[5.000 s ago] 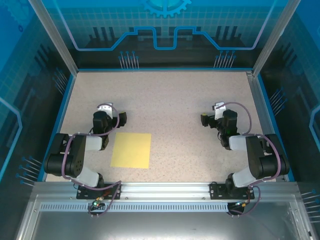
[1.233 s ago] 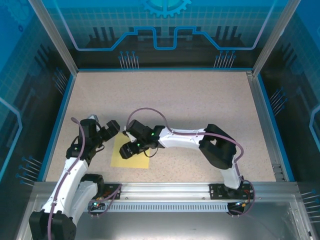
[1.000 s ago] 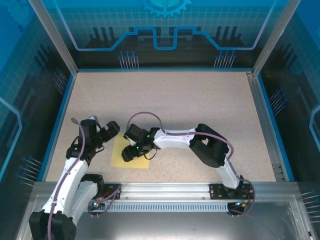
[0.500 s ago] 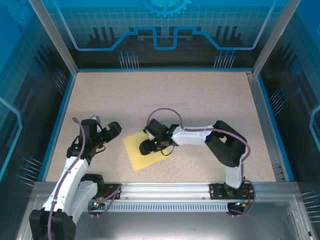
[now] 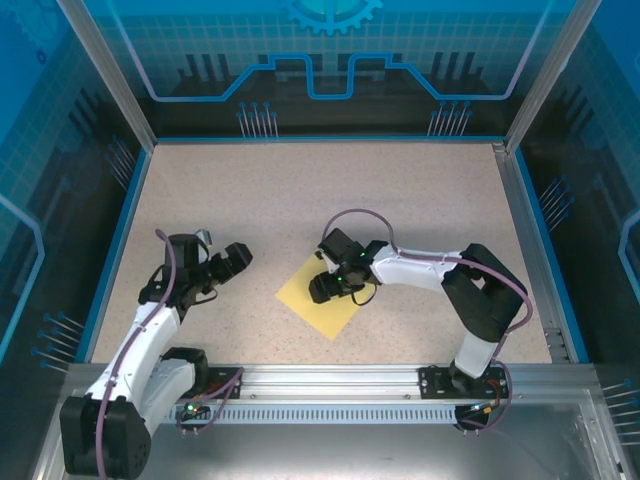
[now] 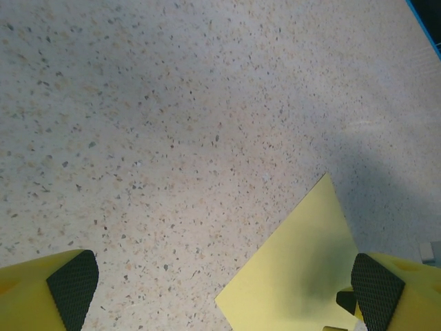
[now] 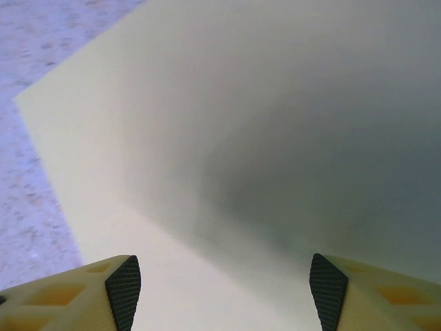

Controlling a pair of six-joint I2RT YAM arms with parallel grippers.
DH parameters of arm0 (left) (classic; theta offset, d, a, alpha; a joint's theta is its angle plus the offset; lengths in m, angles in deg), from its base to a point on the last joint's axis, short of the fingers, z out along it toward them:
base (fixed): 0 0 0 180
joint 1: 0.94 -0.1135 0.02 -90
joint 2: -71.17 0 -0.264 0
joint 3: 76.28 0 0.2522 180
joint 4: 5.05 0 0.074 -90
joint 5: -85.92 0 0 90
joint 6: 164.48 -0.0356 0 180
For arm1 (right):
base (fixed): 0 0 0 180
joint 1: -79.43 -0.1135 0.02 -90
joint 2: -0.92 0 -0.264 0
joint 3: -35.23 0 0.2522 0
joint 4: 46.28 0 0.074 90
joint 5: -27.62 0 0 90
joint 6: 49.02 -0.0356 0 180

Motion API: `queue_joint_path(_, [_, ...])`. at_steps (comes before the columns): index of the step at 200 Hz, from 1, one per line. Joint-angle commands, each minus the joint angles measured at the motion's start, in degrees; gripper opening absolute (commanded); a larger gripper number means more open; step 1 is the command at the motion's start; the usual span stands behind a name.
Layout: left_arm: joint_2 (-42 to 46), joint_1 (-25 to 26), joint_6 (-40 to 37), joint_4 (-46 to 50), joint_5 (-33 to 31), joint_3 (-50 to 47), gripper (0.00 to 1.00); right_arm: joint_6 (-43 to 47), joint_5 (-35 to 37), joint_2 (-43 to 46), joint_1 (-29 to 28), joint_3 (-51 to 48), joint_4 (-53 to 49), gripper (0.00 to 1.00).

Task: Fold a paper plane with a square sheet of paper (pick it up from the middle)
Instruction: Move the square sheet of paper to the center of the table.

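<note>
Square sheet of paper [image 5: 327, 313]: lies flat on speckled worktop [image 5: 350, 200], turned corner-on like a diamond, near front centre.

Right gripper [image 5: 320, 291]: over the sheet's upper half, arm reaching in from the right. Right wrist view: fingers [image 7: 123, 283] parted, plain yellow paper [image 7: 227, 138] beneath and between them, own shadow cast on it. Cannot tell if the pads touch the paper; nothing pinched.

Left gripper [image 5: 236, 261]: spread wide, empty, well to the left of the sheet, over bare worktop. Left wrist view: one sheet corner [image 6: 296, 269] lies between its pads [image 6: 73, 283].
</note>
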Motion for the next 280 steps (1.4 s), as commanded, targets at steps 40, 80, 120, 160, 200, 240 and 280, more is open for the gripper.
queue_joint_path(40, [-0.2,0.9,-0.2,0.2,2.3,-0.3,0.98,5.4,-5.5,-9.6,-4.0,12.5,-1.5,0.66])
queue_joint_path(80, [1.2,1.0,-0.2,0.6,2.5,-1.1,0.98,3.5,-3.4,-14.5,-1.7,15.1,-2.0,0.66])
queue_joint_path(120, [0.6,1.2,-0.5,-0.3,3.4,-1.3,0.98,-4.6,2.6,-17.6,2.2,16.6,-3.2,0.66])
queue_joint_path(160, [-1.8,2.3,-0.1,-2.5,5.4,-1.2,0.98,-17.9,12.0,-17.9,6.1,16.4,-5.3,0.65])
queue_joint_path(200, [-5.7,4.7,-0.6,-4.3,6.8,-0.7,0.99,-21.1,13.8,-12.9,7.4,12.9,-2.4,0.64])
queue_joint_path(240, [-10.2,8.6,-1.6,-5.9,6.8,1.0,0.99,-9.7,11.2,-4.9,9.9,11.5,-2.5,0.67])
queue_joint_path(280, [-17.2,17.0,-2.8,-7.2,7.0,5.0,0.98,-3.2,7.3,-3.9,14.6,7.8,-3.7,0.65])
